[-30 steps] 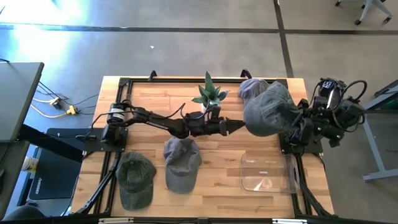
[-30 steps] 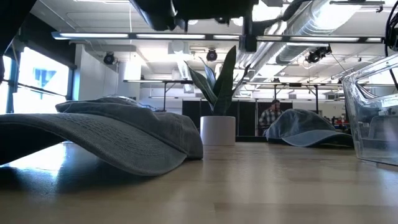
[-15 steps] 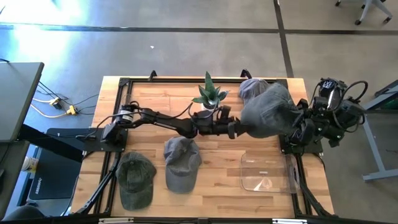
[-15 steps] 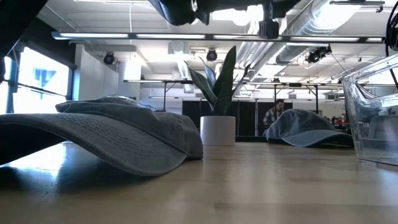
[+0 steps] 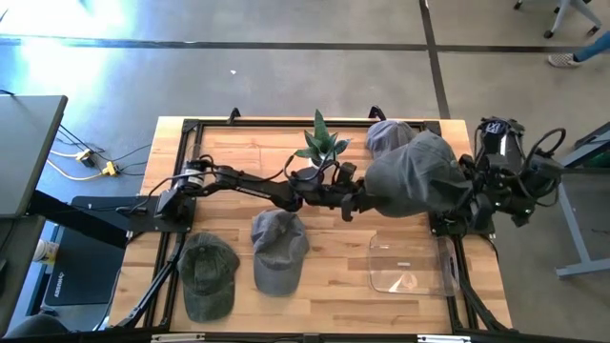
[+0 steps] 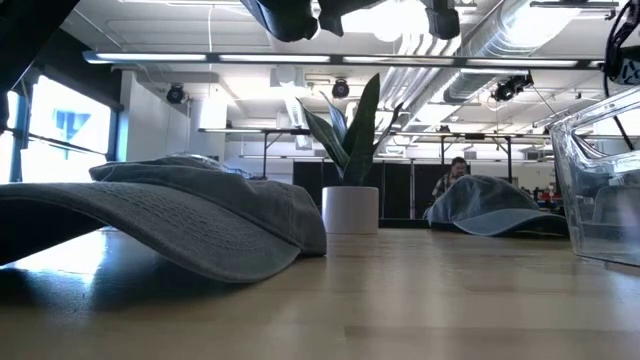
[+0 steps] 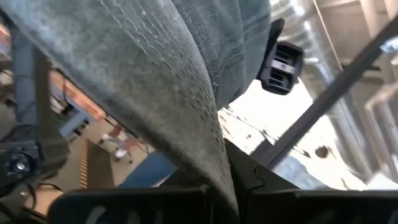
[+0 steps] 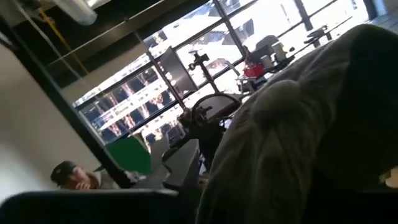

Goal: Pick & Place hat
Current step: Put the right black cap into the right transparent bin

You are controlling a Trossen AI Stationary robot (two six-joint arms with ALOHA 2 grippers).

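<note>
Hat [image 5: 415, 174] hangs in the air over the bench's right side, near the far edge, stretched between the two arms above a clear bin [image 5: 408, 264]. Left gripper [image 5: 357, 202] reaches across from the left and pinches the brim; the left wrist view shows the stitched brim [image 7: 186, 124] running down between its dark fingers, pressed together on it. Right gripper [image 5: 459, 191] sits at the hat's far side, mostly buried in cloth, so I cannot tell whether its fingers still clamp the crown or have let go.

This looks like a light, soft cotton cap: the crown sags and folds, while the brim is the one stiff part and the safest place to grip. Held by the brim alone it would likely droop and swing.

Three more hats lie on the bench: two near the front left [image 5: 208, 274] [image 5: 279, 250], one at the far right edge [image 5: 384, 134], beside a plant [image 5: 321, 149]. In the low view both grippers are cut off at the top.
</note>
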